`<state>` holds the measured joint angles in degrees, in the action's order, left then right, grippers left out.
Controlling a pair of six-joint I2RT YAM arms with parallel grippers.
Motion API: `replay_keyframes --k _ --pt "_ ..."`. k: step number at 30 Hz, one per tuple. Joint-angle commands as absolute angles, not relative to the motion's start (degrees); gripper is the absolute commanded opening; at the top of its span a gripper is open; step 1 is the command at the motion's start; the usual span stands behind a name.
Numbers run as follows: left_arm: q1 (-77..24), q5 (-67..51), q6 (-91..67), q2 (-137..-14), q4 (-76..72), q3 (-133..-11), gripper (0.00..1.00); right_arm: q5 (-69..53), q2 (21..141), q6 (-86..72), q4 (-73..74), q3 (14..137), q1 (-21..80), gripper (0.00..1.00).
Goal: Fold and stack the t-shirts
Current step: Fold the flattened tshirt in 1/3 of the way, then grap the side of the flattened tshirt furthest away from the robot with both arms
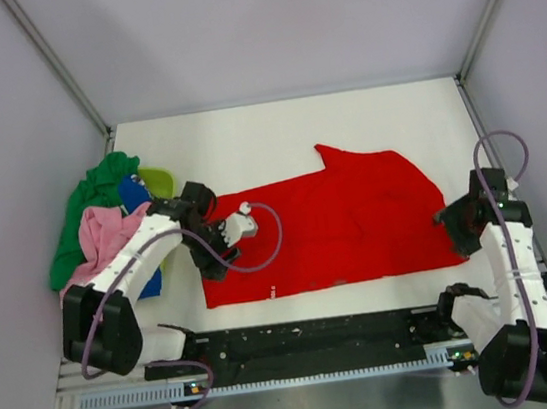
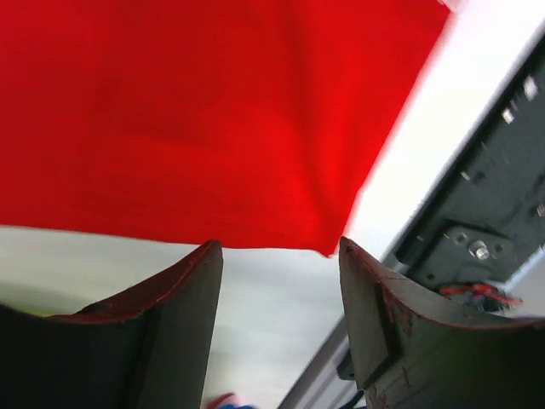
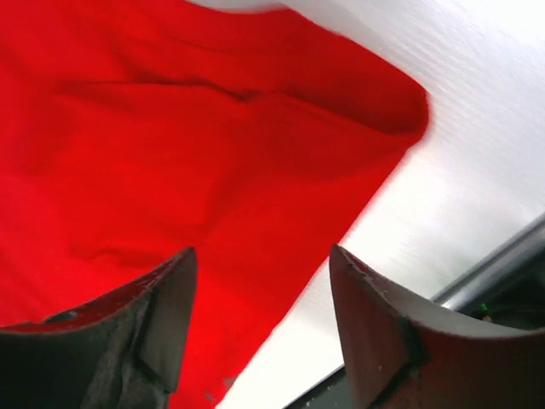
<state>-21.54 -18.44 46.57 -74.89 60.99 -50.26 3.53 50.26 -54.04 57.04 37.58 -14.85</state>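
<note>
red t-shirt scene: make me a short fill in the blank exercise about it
1. The t-shirt spread on the table is coloured ____.
2. The pile of other shirts lies by the robot's ____ arm.
3. The left fingers and right fingers both stand ____, gripping nothing.
Missing words: red; left; open.

This is a robotics lab test cell rather than a home. A white table (image 1: 245, 138) stands boxed in by plain pale walls (image 1: 260, 25) and bare metal posts (image 1: 55, 62). The left arm (image 1: 130, 264) and right arm (image 1: 514, 253) rise from a black rail (image 1: 311, 336) at its near edge, beside a slotted cable duct (image 1: 276, 378) and loose purple cables (image 1: 278, 226). A red t-shirt (image 1: 355, 214) lies on the bare tabletop.
</note>
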Motion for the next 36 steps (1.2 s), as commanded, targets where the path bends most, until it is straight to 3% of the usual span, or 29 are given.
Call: replay_keyframes --k 1,4,5,8,12,13,21,27,32,36 --pt "-15.4 -19.3 39.7 -81.9 58.1 -64.6 0.62 0.3 50.4 -45.4 46.1 48.4 -12.6 0.67" --pt "-9.7 -19.5 34.2 -89.2 55.0 -73.6 0.62 4.5 54.6 -40.4 37.5 54.0 -4.7 0.81" --pt "-8.1 -19.7 32.2 -92.0 54.1 -76.5 0.62 6.4 57.0 -38.6 35.2 57.0 -2.1 0.81" --pt "-4.4 -20.9 27.7 -99.5 53.3 -84.4 0.61 6.5 71.1 -30.6 31.8 68.2 5.1 0.81" --pt "-1.8 -20.6 25.0 -107.0 53.3 -91.6 0.60 -4.4 93.4 -19.4 33.9 86.9 9.6 0.81" --pt "-1.8 -20.0 25.3 -108.4 53.2 -92.4 0.60 -6.2 98.3 -17.7 35.3 92.2 10.5 0.75" --pt "-1.8 -16.9 30.3 -116.2 54.0 -97.1 0.60 -3.4 128.7 -9.9 40.1 122.6 18.6 0.72" --pt "-1.8 -16.7 33.7 -121.7 56.9 -101.2 0.60 2.5 138.6 -9.0 38.0 126.8 20.9 0.70" --pt "-2.0 -17.6 35.2 -124.8 58.7 -102.6 0.60 5.4 139.0 -12.7 38.4 124.2 21.1 0.68" --pt "-2.0 -18.0 36.6 -126.6 60.7 -102.3 0.59 5.1 139.7 -12.3 38.3 123.0 21.3 0.53"
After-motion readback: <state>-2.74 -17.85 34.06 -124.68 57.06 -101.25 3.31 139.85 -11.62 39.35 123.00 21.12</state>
